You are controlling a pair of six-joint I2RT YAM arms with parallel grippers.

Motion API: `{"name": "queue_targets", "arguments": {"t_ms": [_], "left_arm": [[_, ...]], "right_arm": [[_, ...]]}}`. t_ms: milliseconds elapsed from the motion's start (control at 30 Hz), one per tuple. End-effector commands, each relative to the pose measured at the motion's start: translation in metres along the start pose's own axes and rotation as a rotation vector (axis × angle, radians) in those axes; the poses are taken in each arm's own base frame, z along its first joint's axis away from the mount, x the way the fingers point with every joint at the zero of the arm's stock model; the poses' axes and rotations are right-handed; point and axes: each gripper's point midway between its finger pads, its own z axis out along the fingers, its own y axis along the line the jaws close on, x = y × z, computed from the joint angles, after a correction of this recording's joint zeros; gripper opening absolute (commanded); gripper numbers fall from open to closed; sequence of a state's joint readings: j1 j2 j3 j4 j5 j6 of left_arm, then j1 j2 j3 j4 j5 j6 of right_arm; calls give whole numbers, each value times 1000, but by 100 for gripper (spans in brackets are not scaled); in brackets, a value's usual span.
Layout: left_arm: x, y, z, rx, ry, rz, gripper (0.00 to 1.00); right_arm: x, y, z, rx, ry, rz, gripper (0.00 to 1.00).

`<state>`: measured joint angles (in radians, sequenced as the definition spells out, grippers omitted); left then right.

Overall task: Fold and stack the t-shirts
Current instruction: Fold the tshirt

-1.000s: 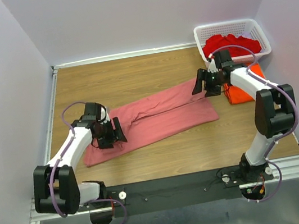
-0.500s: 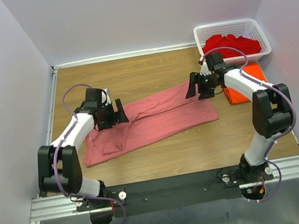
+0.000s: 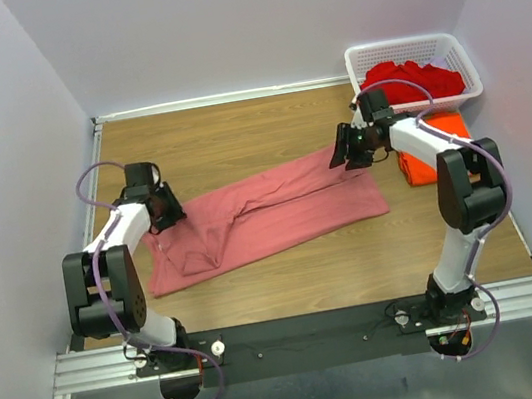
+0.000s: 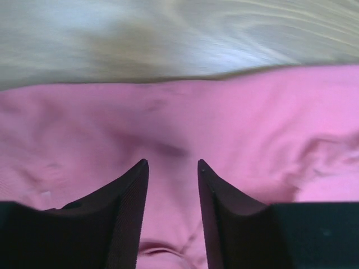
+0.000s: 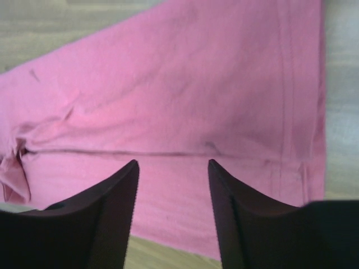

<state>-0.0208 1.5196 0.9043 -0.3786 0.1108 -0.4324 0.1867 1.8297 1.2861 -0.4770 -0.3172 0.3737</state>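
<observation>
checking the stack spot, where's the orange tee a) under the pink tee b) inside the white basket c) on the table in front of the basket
c, the orange tee lies on the table just this side of the white basket, which holds red tees.

Spread claw (image 5: pixel 172 162) over salmon-pink t-shirt (image 5: pixel 168 84)

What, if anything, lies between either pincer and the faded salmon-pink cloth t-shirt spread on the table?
Nothing visible. The left pincer and right pincer each hang directly over the salmon-pink cloth t-shirt, their fingers apart with only bare cloth beneath them.
</observation>
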Motion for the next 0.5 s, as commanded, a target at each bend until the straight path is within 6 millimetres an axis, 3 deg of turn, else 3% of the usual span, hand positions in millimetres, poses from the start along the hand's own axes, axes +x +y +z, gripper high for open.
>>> {"name": "queue_targets", "arguments": {"t_ms": [0, 67, 233, 400, 467], "left_arm": [[-8, 32, 5, -85, -46, -65, 45], [-6, 45, 12, -119, -27, -92, 44], [-2, 70, 22, -187, 6, -127, 44], [-10, 95, 29, -267, 8, -167, 44], [-18, 95, 37, -268, 10, -172, 44]], "right_arm": [[-22, -8, 20, 42, -52, 69, 57], [-27, -15, 27, 68, -65, 87, 55], [-16, -49, 49, 149, -27, 150, 54], [-7, -93, 53, 245, -22, 221, 54], [-8, -107, 51, 258, -22, 263, 54]]}}
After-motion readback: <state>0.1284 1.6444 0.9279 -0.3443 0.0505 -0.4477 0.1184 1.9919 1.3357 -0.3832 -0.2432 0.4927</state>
